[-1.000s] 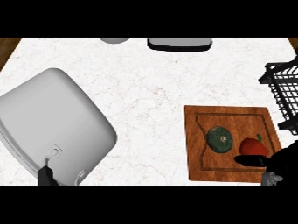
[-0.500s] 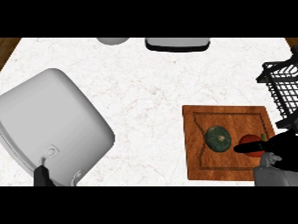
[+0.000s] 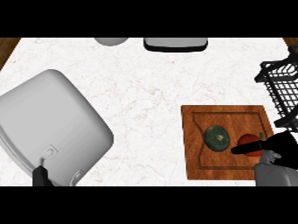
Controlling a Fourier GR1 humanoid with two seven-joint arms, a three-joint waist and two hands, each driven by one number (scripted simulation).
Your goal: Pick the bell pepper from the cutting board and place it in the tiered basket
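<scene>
A red bell pepper [image 3: 247, 140] lies on the right part of the wooden cutting board [image 3: 202, 166]. My right hand [image 3: 281, 148] covers its right side, with the thumb stretched across its lower edge and the fingers curled around it. The black wire tiered basket [image 3: 289, 94] stands at the counter's right edge, just beyond the board. My left hand [image 3: 41, 176] is out of view; the dark tip at the lower left is the handle of the large grey pot.
A dark green round vegetable [image 3: 216, 136] lies on the board left of the pepper. A big grey tipped-over pot [image 3: 45, 129] fills the left side. A grey bowl [image 3: 111, 41] and a dark-rimmed container [image 3: 175, 43] stand along the far edge.
My right hand has moved up and forward over the board and closed onto the pepper's right side. The left hand has stayed out of view.
</scene>
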